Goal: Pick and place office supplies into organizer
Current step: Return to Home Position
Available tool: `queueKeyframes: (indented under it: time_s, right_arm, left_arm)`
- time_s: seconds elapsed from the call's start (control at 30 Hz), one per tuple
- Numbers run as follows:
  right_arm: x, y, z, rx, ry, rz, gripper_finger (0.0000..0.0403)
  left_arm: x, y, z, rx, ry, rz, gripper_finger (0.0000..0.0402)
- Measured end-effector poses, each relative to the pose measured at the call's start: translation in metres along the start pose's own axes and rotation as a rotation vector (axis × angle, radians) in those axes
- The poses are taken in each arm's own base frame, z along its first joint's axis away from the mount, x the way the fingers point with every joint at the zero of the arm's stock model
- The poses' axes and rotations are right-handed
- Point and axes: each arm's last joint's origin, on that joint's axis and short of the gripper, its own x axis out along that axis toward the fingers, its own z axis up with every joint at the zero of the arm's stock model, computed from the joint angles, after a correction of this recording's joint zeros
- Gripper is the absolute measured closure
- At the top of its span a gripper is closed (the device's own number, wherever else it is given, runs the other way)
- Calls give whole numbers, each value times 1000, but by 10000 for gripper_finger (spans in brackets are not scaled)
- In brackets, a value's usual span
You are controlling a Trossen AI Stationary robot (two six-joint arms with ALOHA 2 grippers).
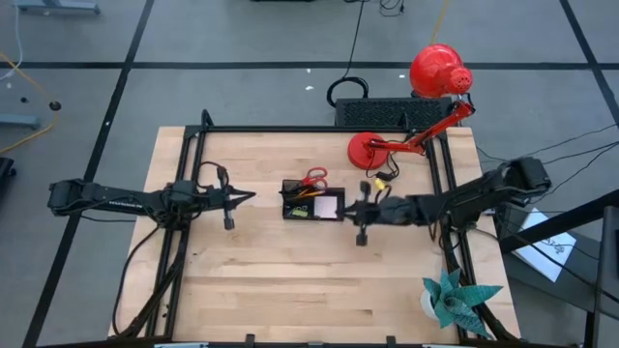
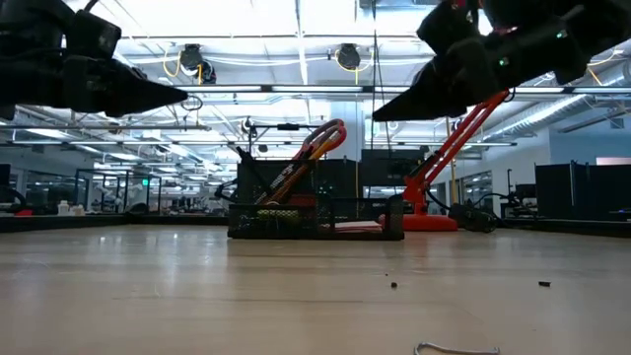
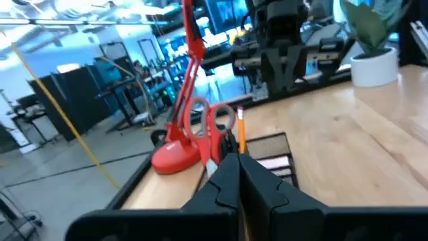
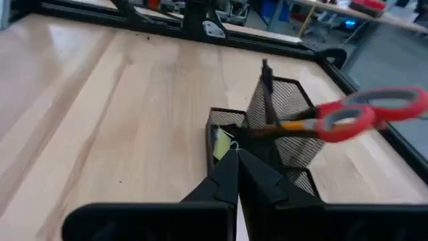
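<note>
Right jaws closed near organizer (image 4: 284,107), scissors (image 4: 348,119) standing inside, left jaws closed

Dark jointed arms (image 1: 116,198) — black cables (image 1: 209,172).

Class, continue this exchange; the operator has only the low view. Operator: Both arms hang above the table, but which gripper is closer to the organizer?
Observer: From above, the right gripper is close beside the organizer; the left gripper is farther off on its other side.
Operator: Is either holding anything?
Observer: No; each wrist view shows its gripper shut and empty.
Operator: Which way do the scissors lean?
Observer: The scissors have red handles that overhang the organizer's edge nearest the lamp base.
</note>
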Motion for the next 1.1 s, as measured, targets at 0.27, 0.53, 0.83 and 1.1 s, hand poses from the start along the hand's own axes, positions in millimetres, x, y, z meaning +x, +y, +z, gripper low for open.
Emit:
queueKeyframes:
  time_s: [0.27, 0.53, 0.83, 1.1]
  right_arm:
    - [-25, -40, 2, 63, -101, 85, 402]
    - [-64, -46, -16, 117, -201, 101, 402]
    - [-89, -45, -49, 228, -199, 15, 403]
    - [-100, -36, -44, 253, -281, 103, 403]
  left_arm:
    - [0, 5, -2, 7, 34, 104, 378]
    - [-2, 3, -3, 20, 57, 92, 396]
    - [-13, 0, 5, 60, 0, 79, 397]
    - [-28, 1, 18, 53, -141, 58, 396]
